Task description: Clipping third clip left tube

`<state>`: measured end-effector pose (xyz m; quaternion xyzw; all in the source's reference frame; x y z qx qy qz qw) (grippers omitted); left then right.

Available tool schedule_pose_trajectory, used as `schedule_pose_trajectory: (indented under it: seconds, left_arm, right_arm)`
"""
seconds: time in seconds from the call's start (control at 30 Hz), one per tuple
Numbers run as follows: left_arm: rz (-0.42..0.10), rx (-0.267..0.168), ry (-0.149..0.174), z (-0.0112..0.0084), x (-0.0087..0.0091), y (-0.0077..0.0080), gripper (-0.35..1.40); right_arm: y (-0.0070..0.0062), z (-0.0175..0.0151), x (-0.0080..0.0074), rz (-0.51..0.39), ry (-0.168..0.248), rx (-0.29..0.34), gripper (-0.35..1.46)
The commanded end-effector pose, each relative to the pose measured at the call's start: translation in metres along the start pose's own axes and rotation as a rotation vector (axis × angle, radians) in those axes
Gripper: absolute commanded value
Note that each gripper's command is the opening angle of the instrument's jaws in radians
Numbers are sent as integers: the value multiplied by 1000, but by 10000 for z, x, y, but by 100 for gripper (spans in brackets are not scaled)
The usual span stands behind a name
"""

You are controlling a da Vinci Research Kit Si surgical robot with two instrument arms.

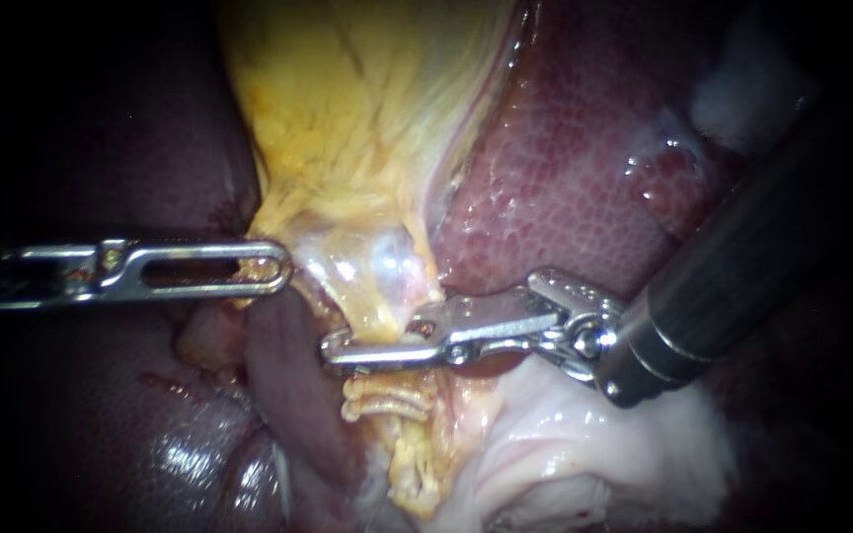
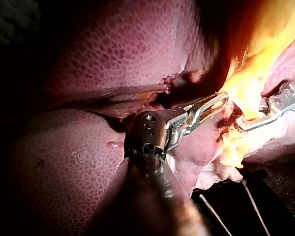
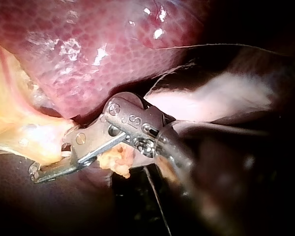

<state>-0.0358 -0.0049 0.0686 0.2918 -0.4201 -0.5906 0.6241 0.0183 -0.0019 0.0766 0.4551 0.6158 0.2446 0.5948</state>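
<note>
The yellow gallbladder (image 1: pixel 348 109) hangs down the middle and narrows into a pale yellow tube (image 1: pixel 379 314). My right instrument (image 1: pixel 334 347) comes in from the right, and its two thin jaws lie across this tube, closed on it from both sides. Just below them two metal clips (image 1: pixel 383 389) sit one under the other on the same tube. My left instrument (image 1: pixel 282 268), its slotted jaws together, holds the gallbladder's lower left edge. The left wrist view shows both the left instrument (image 2: pixel 222 100) and the right instrument (image 2: pixel 241 129). In the right wrist view my right instrument (image 3: pixel 35 174) clasps yellow tissue.
Red-brown liver (image 1: pixel 565 168) lies behind and to the right of the gallbladder, with darker lobes (image 1: pixel 190 464) at the lower left. Whitish fatty tissue (image 1: pixel 584 454) spreads beneath the right instrument's wrist. Its dark shaft (image 1: pixel 742 266) fills the right side.
</note>
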Motion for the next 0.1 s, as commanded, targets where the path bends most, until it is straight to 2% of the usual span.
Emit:
schedule_pose_trajectory:
  seconds: [0.03,0.1]
  left_arm:
    - [0,1,0,0,0,0,-35]
    - [0,1,0,0,-1,0,-35]
  right_arm:
    - [0,0,0,0,0,0,-35]
    - [0,0,0,0,0,1,-35]
